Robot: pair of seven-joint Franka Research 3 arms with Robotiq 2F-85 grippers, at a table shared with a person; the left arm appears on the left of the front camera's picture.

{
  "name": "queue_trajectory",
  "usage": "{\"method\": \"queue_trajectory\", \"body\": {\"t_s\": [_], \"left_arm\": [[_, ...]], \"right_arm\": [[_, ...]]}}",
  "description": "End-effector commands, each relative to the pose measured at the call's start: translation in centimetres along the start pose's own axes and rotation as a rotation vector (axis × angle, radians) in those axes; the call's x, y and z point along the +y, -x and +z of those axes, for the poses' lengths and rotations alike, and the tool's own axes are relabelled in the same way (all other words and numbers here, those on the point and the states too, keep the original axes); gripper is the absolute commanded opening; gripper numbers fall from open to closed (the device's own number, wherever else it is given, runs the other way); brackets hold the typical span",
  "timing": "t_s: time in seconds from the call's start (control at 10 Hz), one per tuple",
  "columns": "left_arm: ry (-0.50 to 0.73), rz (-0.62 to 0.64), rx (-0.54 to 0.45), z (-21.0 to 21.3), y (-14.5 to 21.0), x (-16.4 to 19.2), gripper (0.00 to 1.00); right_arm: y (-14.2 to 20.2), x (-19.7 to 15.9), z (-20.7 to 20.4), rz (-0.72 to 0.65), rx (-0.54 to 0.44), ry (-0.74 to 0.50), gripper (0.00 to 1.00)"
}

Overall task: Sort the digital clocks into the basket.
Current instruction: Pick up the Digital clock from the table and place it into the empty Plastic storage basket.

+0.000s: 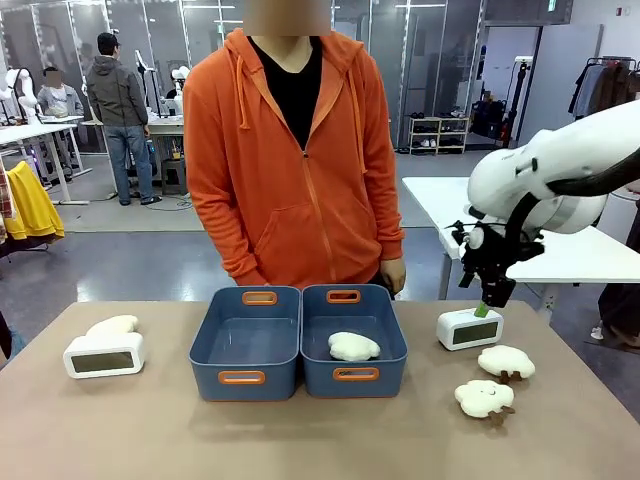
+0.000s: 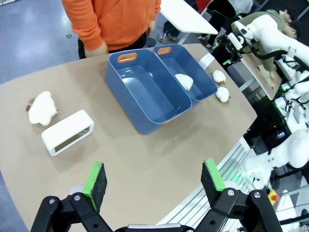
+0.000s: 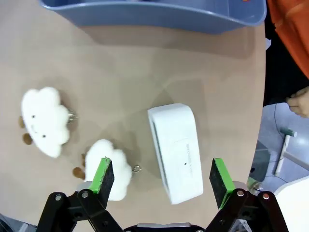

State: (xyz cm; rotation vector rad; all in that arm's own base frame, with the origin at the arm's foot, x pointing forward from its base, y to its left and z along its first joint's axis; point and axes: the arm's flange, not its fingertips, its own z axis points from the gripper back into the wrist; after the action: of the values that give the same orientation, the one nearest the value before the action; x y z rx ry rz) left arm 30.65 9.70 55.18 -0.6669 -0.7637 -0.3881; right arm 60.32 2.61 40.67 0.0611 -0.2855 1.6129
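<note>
**A:** Clock status?

**B:** 0 of 2 in. The left digital clock (image 1: pixel 104 354) is on the table (image 1: pixel 320 440) at 9 o'clock of the baskets, well apart from them. The right digital clock (image 1: pixel 469 328) is at 3 o'clock, near the right basket (image 1: pixel 385 378). Both stand upright on the tabletop.

**A:** Which bin takes them?

**B:** My read is the left basket (image 1: pixel 210 380). It has nothing in it, while the right basket already holds a cloud plush (image 1: pixel 353 346).

**A:** Grippers?

**B:** The right gripper (image 1: pixel 487 303) hangs right over the right digital clock with its pads spread wide, pinching nothing. In the wrist view the clock lies between the pads, closer to the 3 o'clock one. A loose plush (image 3: pixel 108 174) sits under the 9 o'clock pad. Can't tell if a pad tip touches the clock's top.

**A:** Left arm?

**B:** The left gripper (image 2: pixel 153 176) is high above the table, spread too and empty. The left digital clock is at 9 o'clock in its view.

**A:** Remaining?

**B:** Everything: grasp, carry and drop, twice. Three plushes also lie loose on the table: the one by the pad, a second plush (image 1: pixel 484 398) at 5 o'clock of the right clock, and a third plush (image 1: pixel 112 325) just behind the left clock.
</note>
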Motion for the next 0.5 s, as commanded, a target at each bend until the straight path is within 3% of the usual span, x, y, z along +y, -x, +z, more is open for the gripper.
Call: {"method": "queue_trajectory", "body": {"t_s": [0.0, 0.4], "left_arm": [[0.025, -0.016, -0.01, 0.0, -0.1, 0.0, 1.0], [0.025, -0.016, -0.01, 0.0, -0.1, 0.0, 1.0]], "right_arm": [[0.1, -1.5, -1.6, -0.007, 0.058, 0.005, 1.0], [0.4, -2.5, -4.7, -0.009, 0.096, 0.0, 1.0]]}}
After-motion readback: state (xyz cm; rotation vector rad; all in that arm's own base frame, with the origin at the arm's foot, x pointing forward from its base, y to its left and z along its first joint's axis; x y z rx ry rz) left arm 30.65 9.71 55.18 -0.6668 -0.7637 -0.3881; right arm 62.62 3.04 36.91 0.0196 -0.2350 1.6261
